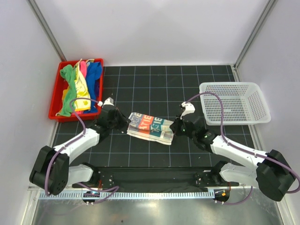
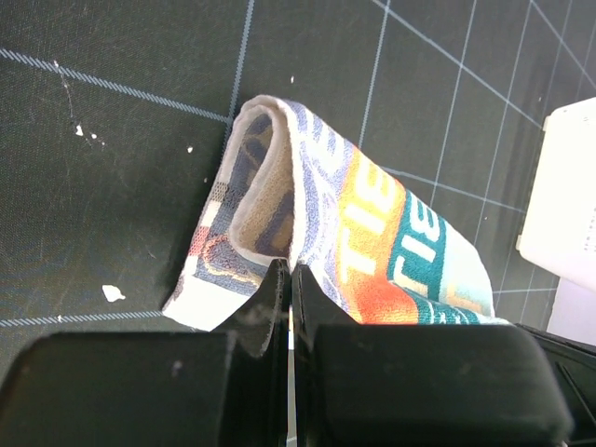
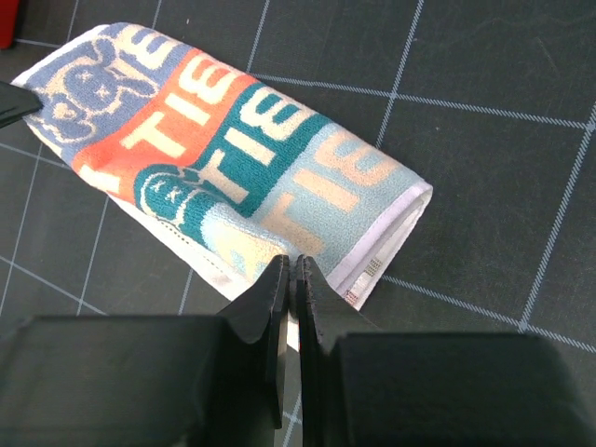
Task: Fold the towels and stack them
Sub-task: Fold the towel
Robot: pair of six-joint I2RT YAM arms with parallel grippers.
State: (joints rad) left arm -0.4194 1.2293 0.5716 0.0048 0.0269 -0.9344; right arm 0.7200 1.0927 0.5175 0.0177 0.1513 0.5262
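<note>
Where the two arms reach in from the near edge of the surface (image 1: 154,89), their tools meet the printed towel (image 1: 150,127) from either side, about midway between the left and right edges. The left tool (image 1: 124,123) is at the towel's left end and the right tool (image 1: 174,127) at its right end.

In the left wrist view the left tool (image 2: 289,270) has its jaws drawn together to a thin sliver, the tips at the near edge of the printed towel (image 2: 372,233). Its fold stands up there as a rounded loop with several layers showing. In the right wrist view the right tool (image 3: 291,265) is likewise closed to a narrow slit, its tips over the near hem of the printed towel (image 3: 214,158). The towel is folded on this side, its top layer raised and bent over at the tips, with its lettering in orange, teal and pale blue facing up. Whether either tool has cloth pinched between its tips cannot be told.

Farther back, the red bin (image 1: 70,118) sits in the far left corner. It holds a loose heap of towels: a green one (image 1: 70,91), a yellow one (image 1: 83,89), a pink one (image 1: 83,70) and a blue one (image 1: 95,77). The white mesh basket (image 1: 229,84) stands by the right edge, well apart from the printed towel.
</note>
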